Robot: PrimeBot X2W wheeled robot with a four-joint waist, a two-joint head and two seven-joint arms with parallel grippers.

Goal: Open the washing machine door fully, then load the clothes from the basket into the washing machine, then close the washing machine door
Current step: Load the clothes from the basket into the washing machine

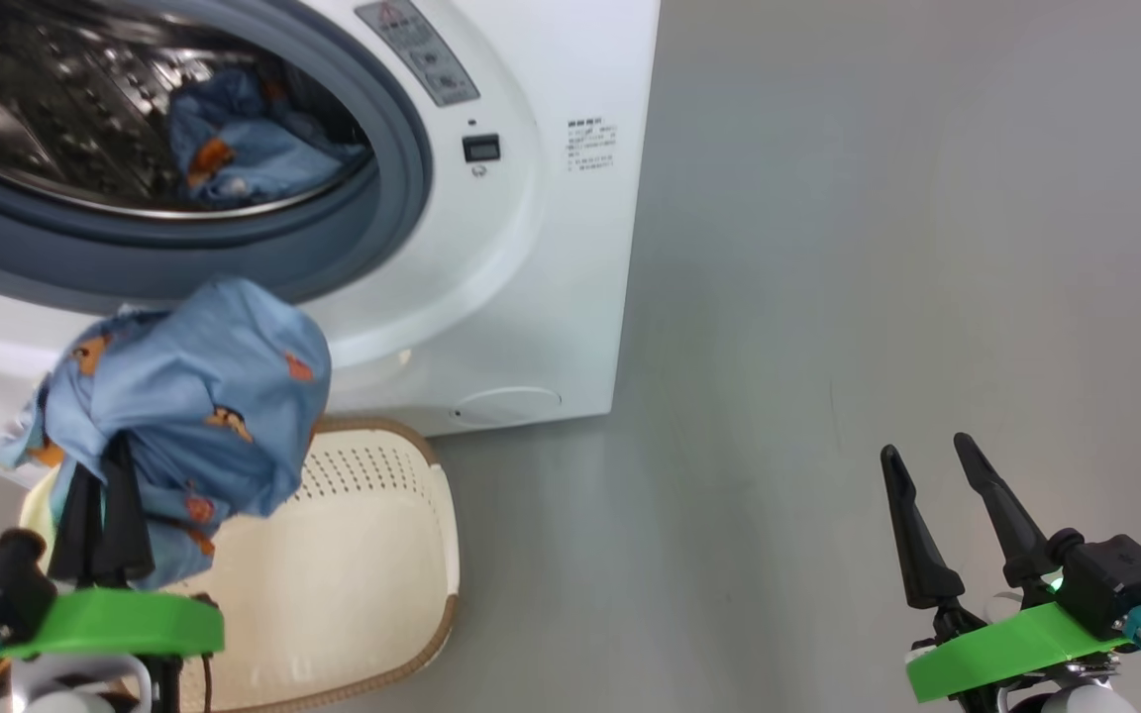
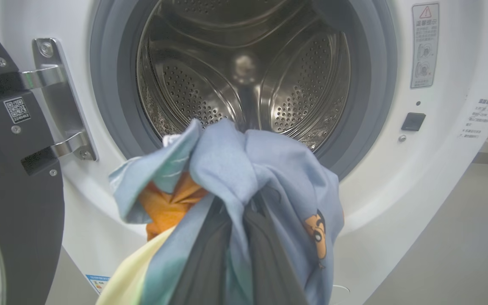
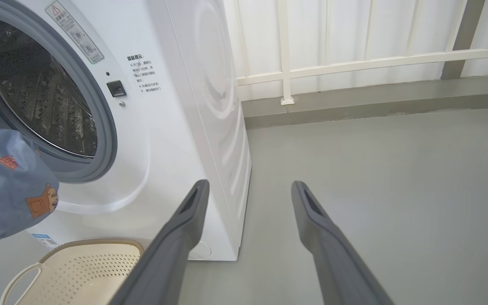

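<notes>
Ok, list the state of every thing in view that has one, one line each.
Big white front-loading washing machine: one garment in the drum.
Round black-rimmed washing machine door: swung open.
Light blue patched garment in the drum: loaded, crumpled.
Second light blue garment: in the air before the opening.
Cream perforated plastic basket: on the floor, visible part bare.
Left end effector: shut on the second garment.
Right end effector: open, holding nothing.

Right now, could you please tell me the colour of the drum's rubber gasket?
The rubber gasket is grey-blue; left wrist view shows it best.
</notes>
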